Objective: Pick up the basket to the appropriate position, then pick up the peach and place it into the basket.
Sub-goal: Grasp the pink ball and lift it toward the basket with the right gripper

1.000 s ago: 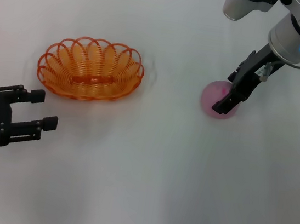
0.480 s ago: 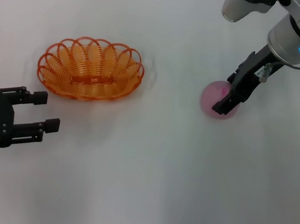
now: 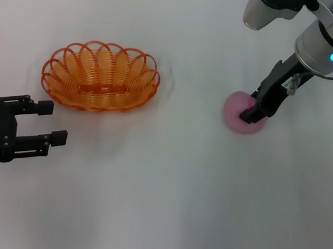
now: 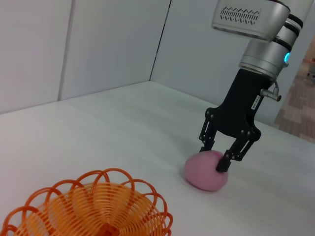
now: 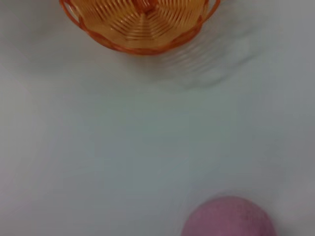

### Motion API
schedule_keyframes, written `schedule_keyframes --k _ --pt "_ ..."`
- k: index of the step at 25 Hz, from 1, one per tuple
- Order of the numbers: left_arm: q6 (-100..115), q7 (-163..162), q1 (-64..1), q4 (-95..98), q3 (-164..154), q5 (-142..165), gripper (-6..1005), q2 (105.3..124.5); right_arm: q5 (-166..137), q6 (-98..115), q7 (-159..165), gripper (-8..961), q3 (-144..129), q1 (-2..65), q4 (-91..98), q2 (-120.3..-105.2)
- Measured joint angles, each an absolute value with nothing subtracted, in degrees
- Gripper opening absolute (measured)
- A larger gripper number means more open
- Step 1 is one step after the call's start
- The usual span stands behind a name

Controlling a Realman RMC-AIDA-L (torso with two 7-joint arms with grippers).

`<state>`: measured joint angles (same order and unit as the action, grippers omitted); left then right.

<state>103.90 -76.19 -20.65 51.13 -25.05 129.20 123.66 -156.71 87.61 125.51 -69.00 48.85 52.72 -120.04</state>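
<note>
The orange wire basket [image 3: 101,77] sits on the white table, left of centre; it also shows in the left wrist view [image 4: 93,211] and the right wrist view [image 5: 140,19]. The pink peach [image 3: 235,112] lies on the table to the right, also in the left wrist view [image 4: 204,174] and the right wrist view [image 5: 226,219]. My right gripper [image 3: 251,111] is down over the peach, closing, with one finger on each side of its top [image 4: 214,157]. My left gripper [image 3: 53,123] is open and empty, near the table's front left, in front of the basket.
The white table [image 3: 158,191] is bare between the basket and the peach. White wall panels [image 4: 98,44] stand behind the table in the left wrist view.
My right gripper has begun to close over the peach and its fingers now straddle it. The left gripper, the basket and the peach have barely moved.
</note>
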Motion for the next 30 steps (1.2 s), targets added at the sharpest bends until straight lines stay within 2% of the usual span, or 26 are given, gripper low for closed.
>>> schedule_keyframes --k 9,25,30 --pt "103.88 -76.21 -20.66 51.06 -25.05 129.2 706 123.66 -156.76 87.52 125.57 217 -68.99 48.87 52.72 -120.02" --pt "103.88 -76.27 -20.74 51.06 -25.04 129.2 708 123.66 -157.03 87.64 125.6 138 -68.99 48.87 52.73 -119.96" --pt "103.88 -76.29 -20.74 51.06 -25.05 129.2 707 123.66 -156.88 88.2 125.67 139 -68.99 48.94 53.16 -119.97"
